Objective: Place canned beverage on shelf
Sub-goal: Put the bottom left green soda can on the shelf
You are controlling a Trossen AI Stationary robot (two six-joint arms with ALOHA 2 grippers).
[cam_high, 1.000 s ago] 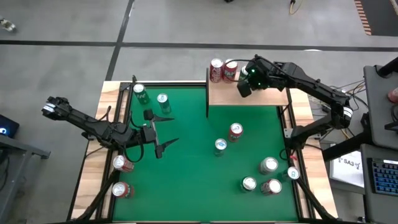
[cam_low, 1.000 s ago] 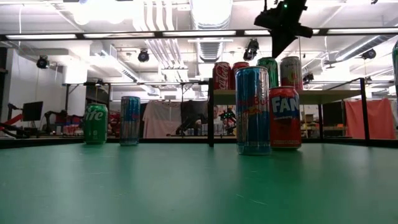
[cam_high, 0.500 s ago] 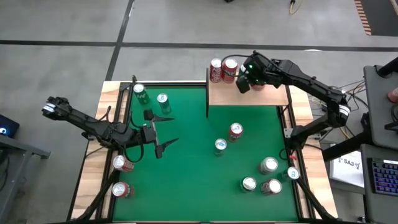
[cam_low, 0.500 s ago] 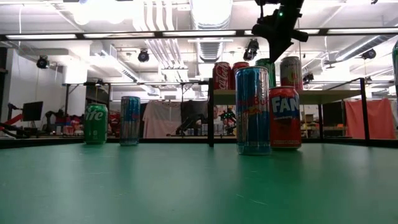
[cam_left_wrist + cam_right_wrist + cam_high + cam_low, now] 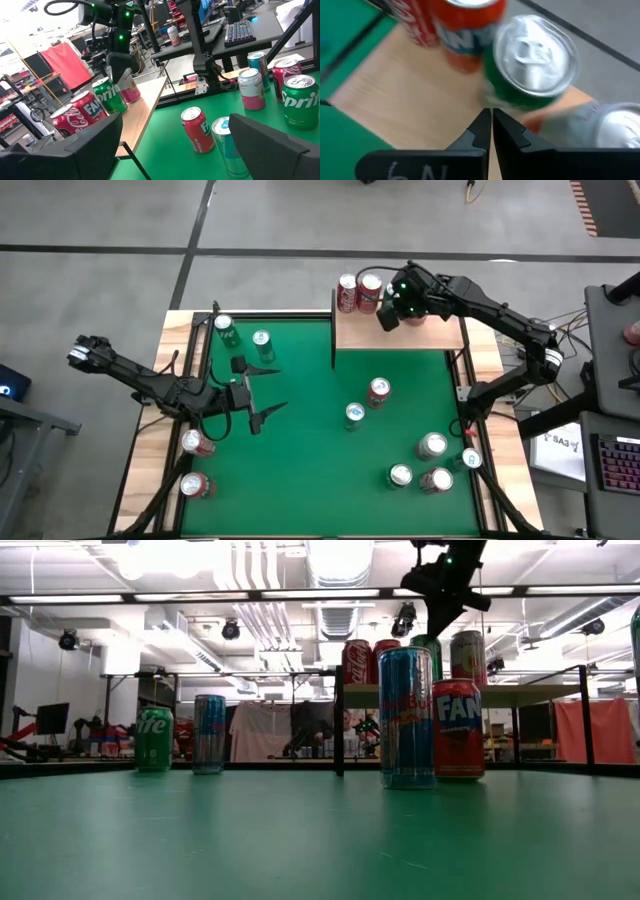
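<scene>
The green desk (image 5: 300,430) fills the middle of the high view, with many cans left on it: two near the upper left, two at the left edge, two in the centre, four at lower right. The shelf (image 5: 400,335), at upper centre, already carries four cans (image 5: 410,650), seen side by side in the low view. The right gripper (image 5: 388,318) hangs above them, fingers pinched together and empty. The left gripper (image 5: 258,390) waits spread open at centre left, holding nothing. By my reading, one placement is finished and more cans remain.
</scene>
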